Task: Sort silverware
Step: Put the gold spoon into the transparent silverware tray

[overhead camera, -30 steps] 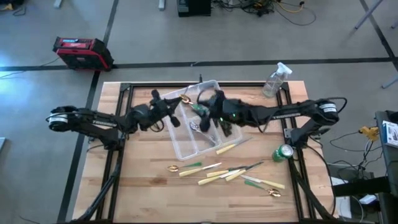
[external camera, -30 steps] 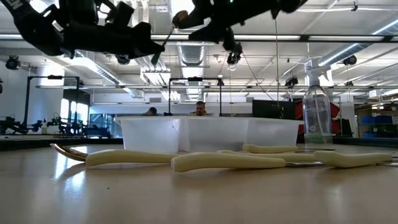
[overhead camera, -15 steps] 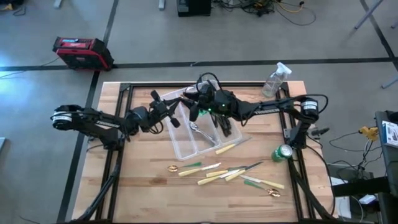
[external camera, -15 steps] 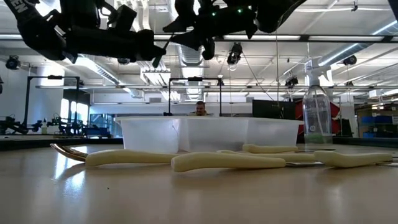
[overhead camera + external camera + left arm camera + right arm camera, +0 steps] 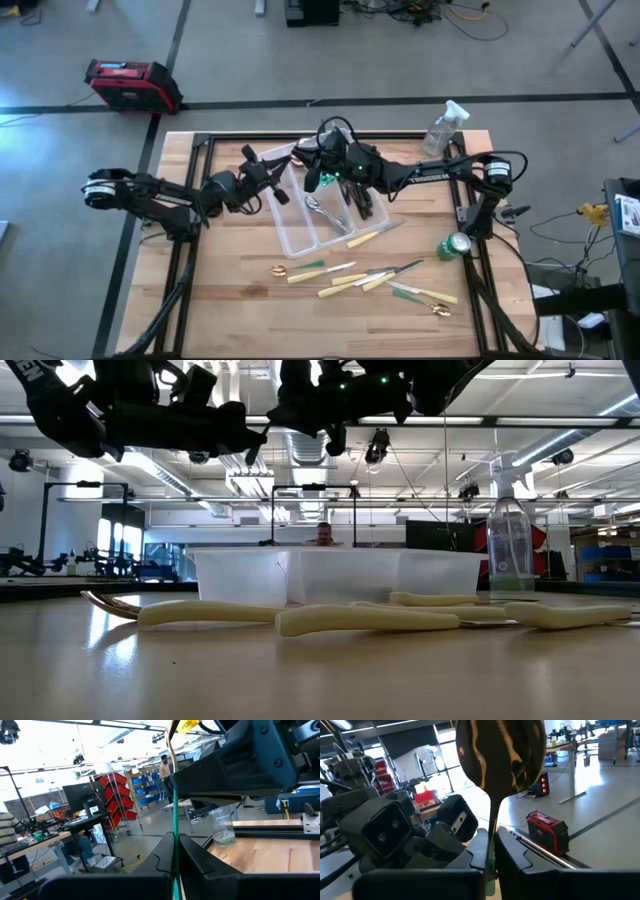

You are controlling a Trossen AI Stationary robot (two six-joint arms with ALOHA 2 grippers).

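Both grippers meet above the far left part of the clear tray (image 5: 300,235), each shut on one spoon (image 5: 500,755) with a gold bowl and a green handle (image 5: 175,820). My left gripper (image 5: 283,172) reaches in from the table's left and my right gripper (image 5: 312,168) from the right. In the low view they hang high above the tray, left gripper (image 5: 240,440) and right gripper (image 5: 295,405) close together. Silver spoons (image 5: 315,205) and dark pieces (image 5: 360,200) lie in the tray, and a cream-handled knife (image 5: 365,238) lies just outside it. Several more pieces (image 5: 350,277) lie on the table in front of it. My left gripper pinches the spoon's thin green handle (image 5: 175,852) between its two fingers, coming about level from the table's left. The spoon sticks out beyond the fingertips, slanting upward toward the other gripper, clear of the tray. My right gripper pinches the spoon's neck (image 5: 493,832) just below the gold bowl, between its two fingers, coming level from the table's right. The bowl (image 5: 500,755) stands out past the fingertips, lifted clear.
A clear spray bottle (image 5: 443,128) stands at the table's far right and a green can (image 5: 455,245) at the right edge. A black frame (image 5: 200,145) runs around the wooden top. A red case (image 5: 130,85) sits on the floor beyond. People show in the room behind (image 5: 322,535).
My right gripper has gone toward the table's left and a little toward its far edge, up to the spoon that my left gripper holds up. In the low view it now covers the gold bowl, which showed free a second ago. The left gripper has kept its place.
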